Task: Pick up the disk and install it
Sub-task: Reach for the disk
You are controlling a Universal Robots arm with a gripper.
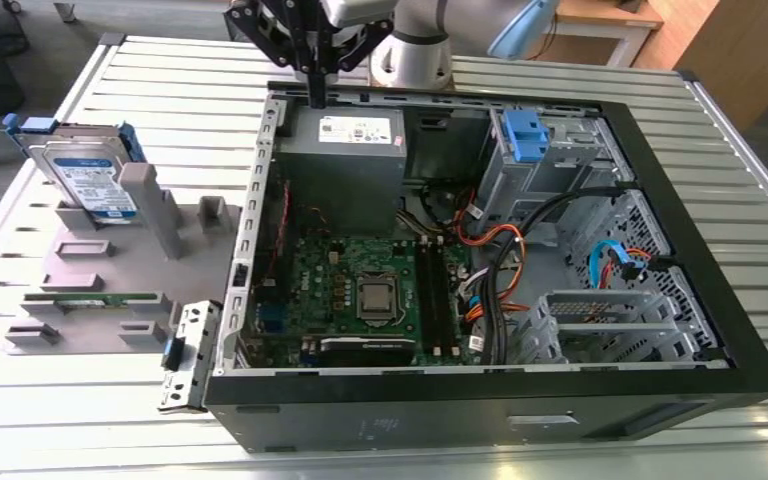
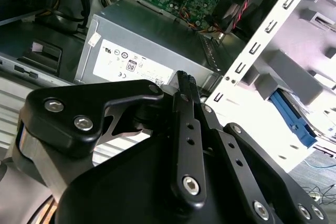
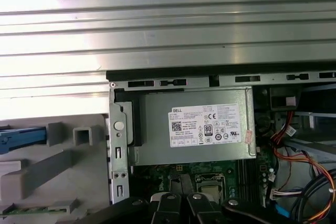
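The disk, silver with a white-and-blue label and blue rails, stands upright in a grey holder at the exterior view's left, outside the open computer case. My gripper hangs over the case's far wall, just above the grey power supply, well to the right of the disk. Its black fingers are pressed together with nothing between them, as both wrist views show. A blue edge of the disk shows in both wrist views.
Inside the case lie a green motherboard, bundled cables and a metal drive cage with a blue bracket. The holder also carries a green memory stick. Everything rests on a ribbed metal table.
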